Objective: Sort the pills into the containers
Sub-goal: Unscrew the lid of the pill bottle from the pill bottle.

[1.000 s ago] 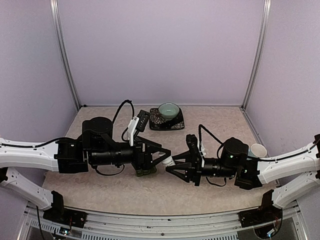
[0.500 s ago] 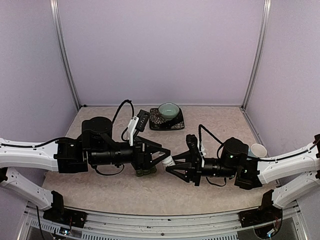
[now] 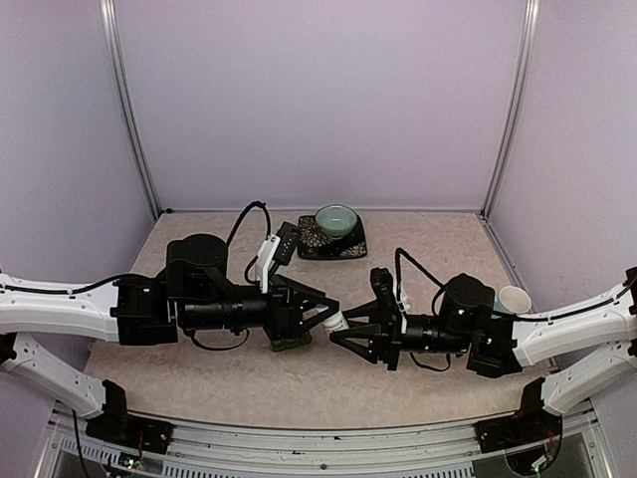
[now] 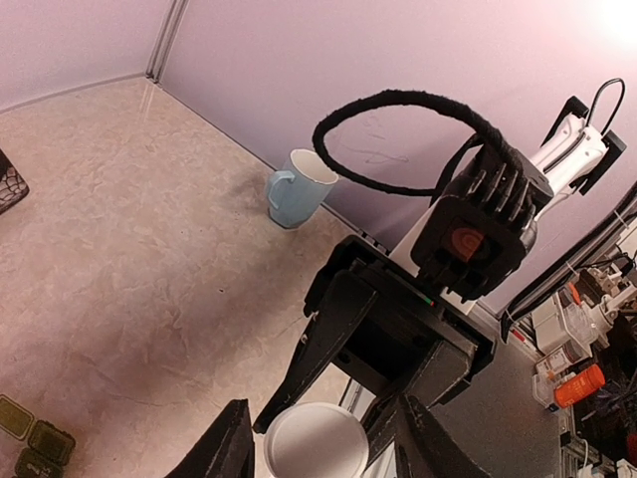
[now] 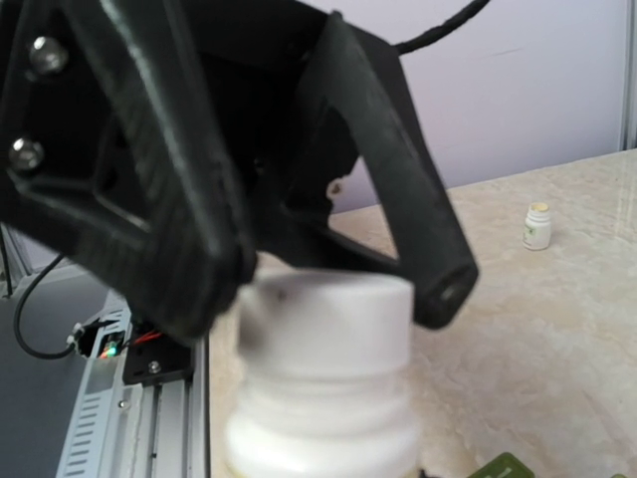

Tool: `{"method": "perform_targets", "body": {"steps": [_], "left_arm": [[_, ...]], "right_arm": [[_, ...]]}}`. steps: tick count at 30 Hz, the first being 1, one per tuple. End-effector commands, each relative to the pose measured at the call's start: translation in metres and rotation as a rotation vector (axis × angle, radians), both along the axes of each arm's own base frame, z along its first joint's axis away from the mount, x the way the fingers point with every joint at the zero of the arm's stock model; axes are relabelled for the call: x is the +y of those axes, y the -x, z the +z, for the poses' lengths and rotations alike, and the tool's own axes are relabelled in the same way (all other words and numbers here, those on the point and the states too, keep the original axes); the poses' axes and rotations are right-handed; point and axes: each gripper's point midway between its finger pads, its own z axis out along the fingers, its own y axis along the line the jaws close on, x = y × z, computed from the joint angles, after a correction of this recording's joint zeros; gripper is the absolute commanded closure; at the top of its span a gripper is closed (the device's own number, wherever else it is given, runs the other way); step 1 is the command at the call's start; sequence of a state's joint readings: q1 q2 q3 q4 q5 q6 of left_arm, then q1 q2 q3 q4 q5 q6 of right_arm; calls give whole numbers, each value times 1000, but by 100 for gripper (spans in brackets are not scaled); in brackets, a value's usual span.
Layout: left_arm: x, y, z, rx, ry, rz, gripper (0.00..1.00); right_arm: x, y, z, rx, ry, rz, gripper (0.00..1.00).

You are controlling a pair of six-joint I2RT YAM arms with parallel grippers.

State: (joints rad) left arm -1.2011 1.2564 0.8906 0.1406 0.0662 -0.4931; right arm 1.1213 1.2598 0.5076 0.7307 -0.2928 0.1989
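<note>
A white pill bottle (image 3: 335, 322) hangs above the table's middle between the two arms. My right gripper (image 3: 345, 329) is shut on the bottle's body. In the left wrist view its black fingers (image 4: 299, 373) clamp just under the round white cap (image 4: 314, 443). My left gripper (image 4: 320, 456) straddles that cap, open, with a slim gap on each side. The right wrist view shows the bottle (image 5: 323, 398) close up and blurred. The dark green containers (image 3: 291, 344) lie on the table under the left gripper and show again (image 4: 28, 443) at the left wrist view's bottom left. No pills show.
A teal bowl (image 3: 336, 221) sits on a dark patterned tray (image 3: 311, 239) at the back. A pale blue mug (image 4: 297, 187) stands by the right wall, behind the right arm. A small white bottle (image 5: 537, 226) stands on the table farther off.
My left gripper's jaws have narrowed around the bottle cap. The right arm and the bottle have stayed put.
</note>
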Motion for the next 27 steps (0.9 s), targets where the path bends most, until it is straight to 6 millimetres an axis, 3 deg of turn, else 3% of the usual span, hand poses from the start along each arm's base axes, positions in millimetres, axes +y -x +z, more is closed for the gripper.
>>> {"method": "perform_targets", "body": {"steps": [1,7,15,27], "left_arm": [[-2,-1,6,-11,11,-8,53],[-2,-1,3,-9,4,-8,53],[-2,-1,4,-10,6,-6,63],[1,-2,10,-16,22,7,64]], "right_arm": [[-2,-2,14,-26,-28,-8,74],[-2,-3,15,-29,-29,-9,74],[-2,-3,14,-27,-26,-8,74],[-1,-4,11,-25,-18,-17,74]]}}
